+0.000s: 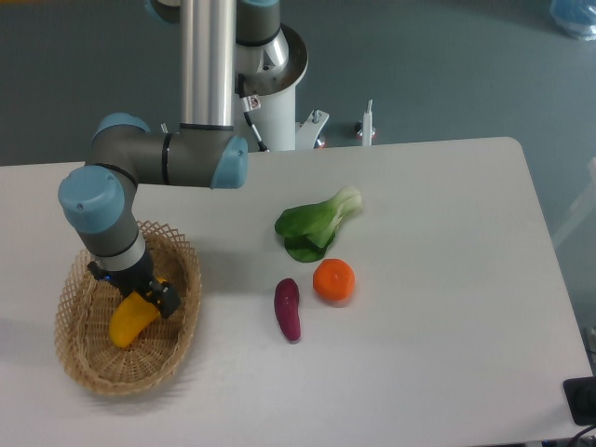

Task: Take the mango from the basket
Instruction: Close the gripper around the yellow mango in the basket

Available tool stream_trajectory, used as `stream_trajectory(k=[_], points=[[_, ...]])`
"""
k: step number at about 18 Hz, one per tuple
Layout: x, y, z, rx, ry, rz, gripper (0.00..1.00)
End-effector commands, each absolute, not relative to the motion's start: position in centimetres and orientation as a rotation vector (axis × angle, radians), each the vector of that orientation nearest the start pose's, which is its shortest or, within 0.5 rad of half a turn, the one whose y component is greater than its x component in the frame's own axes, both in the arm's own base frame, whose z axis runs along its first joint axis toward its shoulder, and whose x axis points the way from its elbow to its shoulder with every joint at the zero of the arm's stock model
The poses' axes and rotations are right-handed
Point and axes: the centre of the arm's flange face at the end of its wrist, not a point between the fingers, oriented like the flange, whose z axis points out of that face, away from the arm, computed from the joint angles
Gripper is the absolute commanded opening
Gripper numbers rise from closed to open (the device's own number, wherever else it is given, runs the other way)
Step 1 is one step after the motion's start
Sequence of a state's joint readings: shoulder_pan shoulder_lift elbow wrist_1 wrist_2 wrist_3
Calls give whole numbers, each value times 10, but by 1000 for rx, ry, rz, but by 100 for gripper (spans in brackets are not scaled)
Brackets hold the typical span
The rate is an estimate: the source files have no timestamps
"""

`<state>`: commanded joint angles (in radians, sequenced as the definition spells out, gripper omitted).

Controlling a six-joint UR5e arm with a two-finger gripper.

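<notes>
Down at eight o'clock on the table, your arm reaches straight down into the basket, its fingers open around the upper end of the mango. Wicker rim rings the fruit closely. The mango's long axis runs from two o'clock to eight o'clock, lower end inside the basket.

the white table bears a basket, bok choy, orange and eggplant.
</notes>
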<state>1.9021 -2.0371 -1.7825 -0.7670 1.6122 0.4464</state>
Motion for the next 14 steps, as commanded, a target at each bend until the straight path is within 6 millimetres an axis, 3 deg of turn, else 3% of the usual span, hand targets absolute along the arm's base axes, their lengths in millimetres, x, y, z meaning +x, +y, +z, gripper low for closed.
stream_trajectory(k=[7,13,14], points=[[-75,617,224,-3009,178,140,66],[-82,614,263,-2948,167,170,66],[-90,611,279,-2925,145,182,56]])
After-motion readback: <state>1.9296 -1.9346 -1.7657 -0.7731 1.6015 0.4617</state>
